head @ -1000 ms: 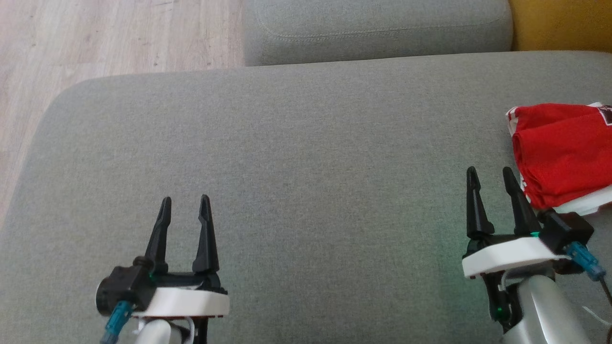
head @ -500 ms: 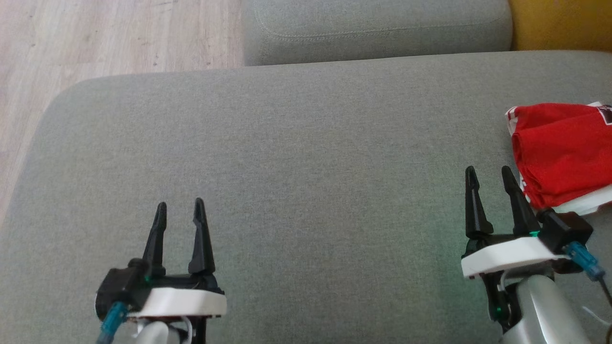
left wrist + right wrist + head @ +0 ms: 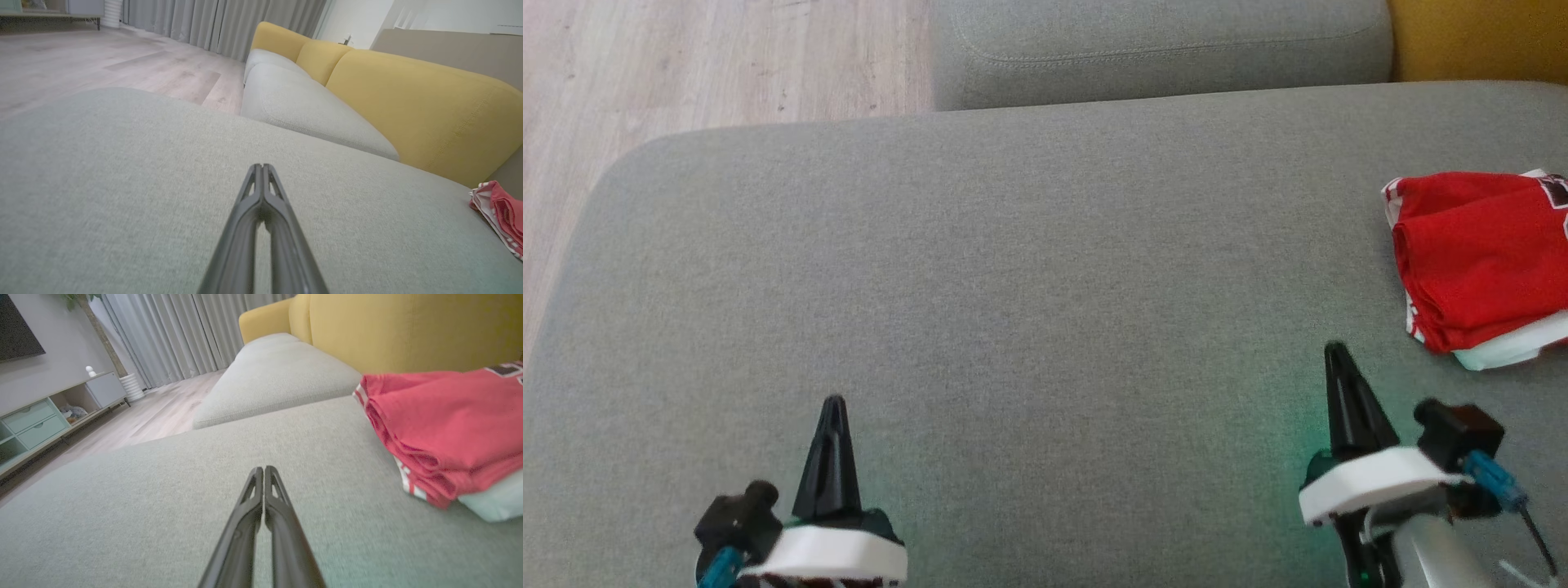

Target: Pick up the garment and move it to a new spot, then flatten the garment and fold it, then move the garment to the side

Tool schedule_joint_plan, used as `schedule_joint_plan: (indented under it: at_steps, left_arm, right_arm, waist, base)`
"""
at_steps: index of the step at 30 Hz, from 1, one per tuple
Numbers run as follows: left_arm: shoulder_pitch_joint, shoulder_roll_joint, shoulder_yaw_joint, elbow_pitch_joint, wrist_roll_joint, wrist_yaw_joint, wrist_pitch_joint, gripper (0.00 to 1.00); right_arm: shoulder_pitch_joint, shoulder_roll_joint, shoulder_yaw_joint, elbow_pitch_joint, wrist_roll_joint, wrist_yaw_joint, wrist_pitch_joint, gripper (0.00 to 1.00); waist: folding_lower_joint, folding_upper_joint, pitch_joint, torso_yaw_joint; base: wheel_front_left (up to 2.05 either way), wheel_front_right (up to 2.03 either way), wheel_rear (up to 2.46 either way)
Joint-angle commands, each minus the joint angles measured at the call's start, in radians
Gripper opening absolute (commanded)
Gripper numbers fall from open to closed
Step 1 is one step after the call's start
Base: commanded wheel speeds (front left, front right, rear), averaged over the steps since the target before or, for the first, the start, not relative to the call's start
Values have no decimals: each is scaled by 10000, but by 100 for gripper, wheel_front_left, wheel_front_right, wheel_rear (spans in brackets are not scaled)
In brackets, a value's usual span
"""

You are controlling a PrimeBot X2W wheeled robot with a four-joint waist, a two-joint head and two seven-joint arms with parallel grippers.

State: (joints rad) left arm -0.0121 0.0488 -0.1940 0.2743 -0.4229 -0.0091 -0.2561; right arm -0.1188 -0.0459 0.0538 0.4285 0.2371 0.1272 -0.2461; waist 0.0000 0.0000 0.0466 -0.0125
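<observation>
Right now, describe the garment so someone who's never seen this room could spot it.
Find the big grey sofa seat with yellow backrests. Toward the robot's right lies a folded red garment with white trim, the one bright patch on the grey fabric.

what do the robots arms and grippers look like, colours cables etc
The left gripper and right gripper each have two long black fingers tapering to points, with slotted cut-outs near the tips. Each sits on a rounded white wrist plate beside a black camera block with a teal cable plug. The right forearm is pale silver.
</observation>
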Motion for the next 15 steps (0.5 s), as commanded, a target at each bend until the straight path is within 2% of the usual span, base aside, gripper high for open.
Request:
schedule_joint_plan:
  at_steps: [1,15]
  left_arm:
    - [-155,-2,41,-207,-208,-22,51,0]
    - [-258,38,368,-203,-1677,-167,464,0]
  right_arm:
    - [-184,-5,-37,-214,232,1,63,0]
    - [-140,-9,-237,-420,1885,5,496,0]
  waist:
    - [0,0,-7,2]
    - [0,0,-59,17]
  base:
    - [0,0,0]
    - [0,0,0]
